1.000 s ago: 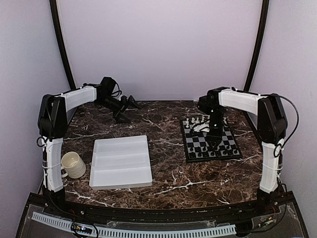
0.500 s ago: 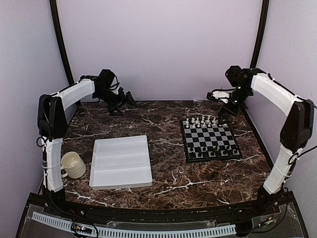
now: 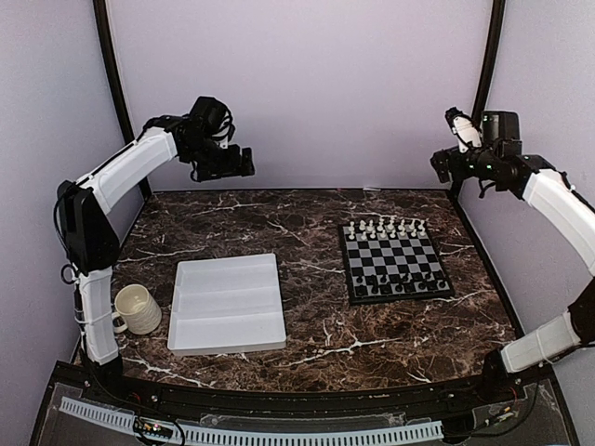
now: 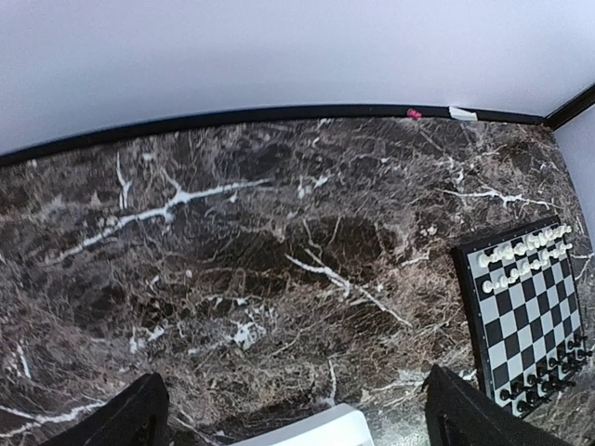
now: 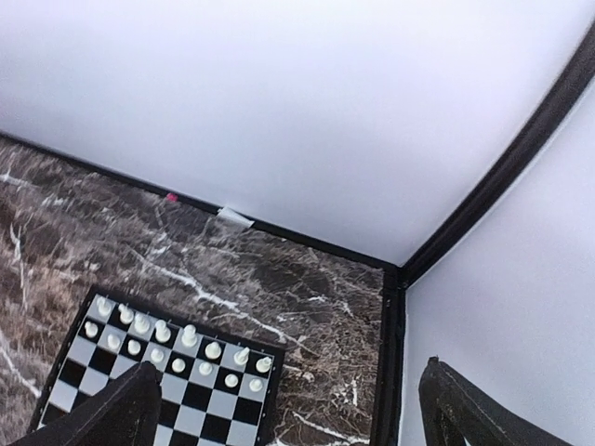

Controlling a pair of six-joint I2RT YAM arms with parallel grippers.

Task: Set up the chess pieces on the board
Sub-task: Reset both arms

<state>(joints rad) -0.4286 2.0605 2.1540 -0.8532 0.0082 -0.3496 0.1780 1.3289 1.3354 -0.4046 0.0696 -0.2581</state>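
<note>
Over on the right half of the marble table (image 3: 307, 223) sits the board (image 3: 395, 263), close to square-on with the table's edges. White pieces (image 3: 386, 227) stand in two rows along its far side and black pieces (image 3: 400, 284) in two rows along its near side, so the ranks run left to right and the armies face each other front to back.

And the right arm is up! A second ago its gripper was down by the black men; now the right gripper (image 5: 286, 372) hangs high by the back right corner, fingers (image 5: 112, 418) spread wide with nothing between them. The white rows look no tidier than they did.

The left gripper (image 4: 296, 376) has climbed too, lifted off the back left of the table, fingers (image 4: 130, 423) wide apart and empty.

A scrap of white tape (image 5: 234, 217) sits at the foot of the back wall; whether it carries writing is too small to tell.

A white tray (image 3: 228, 302) lies left of centre, with a cup (image 3: 137, 308) beside it.
</note>
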